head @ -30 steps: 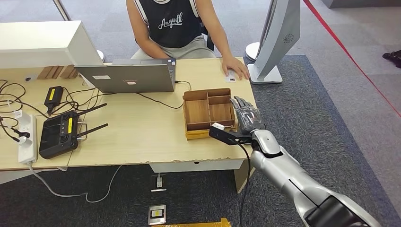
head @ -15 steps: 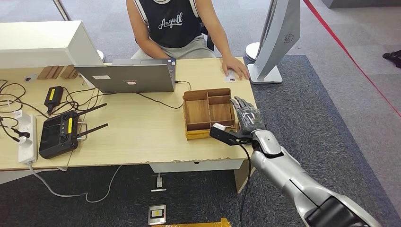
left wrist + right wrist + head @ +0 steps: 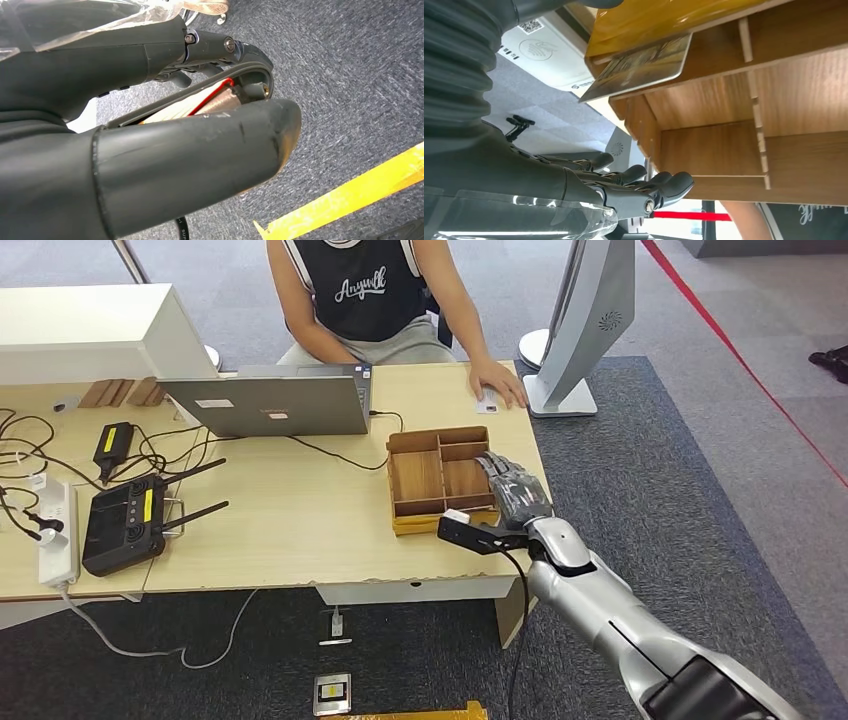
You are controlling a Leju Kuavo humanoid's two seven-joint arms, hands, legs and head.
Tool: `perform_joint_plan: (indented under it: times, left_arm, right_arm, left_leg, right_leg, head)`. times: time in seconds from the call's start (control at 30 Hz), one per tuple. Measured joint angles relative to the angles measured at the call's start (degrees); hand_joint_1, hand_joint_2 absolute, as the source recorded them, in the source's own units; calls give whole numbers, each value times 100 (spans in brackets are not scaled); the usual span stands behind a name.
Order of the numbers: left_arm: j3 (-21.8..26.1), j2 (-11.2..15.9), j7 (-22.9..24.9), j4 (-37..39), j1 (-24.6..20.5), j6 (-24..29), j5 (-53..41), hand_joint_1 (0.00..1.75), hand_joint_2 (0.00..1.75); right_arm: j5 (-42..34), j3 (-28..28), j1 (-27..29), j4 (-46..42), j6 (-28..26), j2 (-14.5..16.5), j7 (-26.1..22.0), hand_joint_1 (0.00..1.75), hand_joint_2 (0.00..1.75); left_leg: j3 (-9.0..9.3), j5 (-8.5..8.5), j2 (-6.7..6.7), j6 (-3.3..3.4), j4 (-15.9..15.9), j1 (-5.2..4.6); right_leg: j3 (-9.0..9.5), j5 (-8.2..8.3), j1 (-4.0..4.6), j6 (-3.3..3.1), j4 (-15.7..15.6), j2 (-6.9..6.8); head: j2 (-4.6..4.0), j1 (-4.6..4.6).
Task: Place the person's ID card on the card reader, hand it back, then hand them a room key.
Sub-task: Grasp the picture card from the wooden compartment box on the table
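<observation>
1 right hand (image 3: 515, 490) beside 1 wooden tray (image 3: 440, 480).

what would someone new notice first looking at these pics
Probably the silver right arm reaching from below, its dark right hand at the edge of the wooden tray on the table's right side. Next, the person seated across the table, one hand resting on a small card near the far right corner. A laptop stands beside the tray.

Right hand (image 3: 517, 492) sits at the counter's (image 3: 300, 530) right edge, over the wooden tray's (image 3: 418, 478) right side. Laptop (image 3: 270, 405) lies beyond and left of the hand; the person's hand (image 3: 497, 383) lies straight beyond it.
</observation>
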Motion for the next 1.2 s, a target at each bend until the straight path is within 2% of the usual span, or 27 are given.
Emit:
perform_joint_plan:
  times: [0.63, 1.2]
  left_arm:
    - [0, -21, 39, 0, 0, 11, -18, 0, 0]
    - [1, -40, 19, 0, 2, 22, 1, 0, 0]
  right_arm:
    - [20, 90, 84, -1, 61, 167, -40, 0, 175]
    - [42, 99, 97, -3, 111, 173, 67, 0, 175]
  left_leg:
    - [0, 0, 0, 0, 0, 0]
    - [1, 0, 0, 0, 0, 0]
  right_leg:
    - [0, 0, 0, 0, 0, 0]
    - [0, 0, 0, 0, 0, 0]
  head:
    - [0, 0]
    - [0, 0]
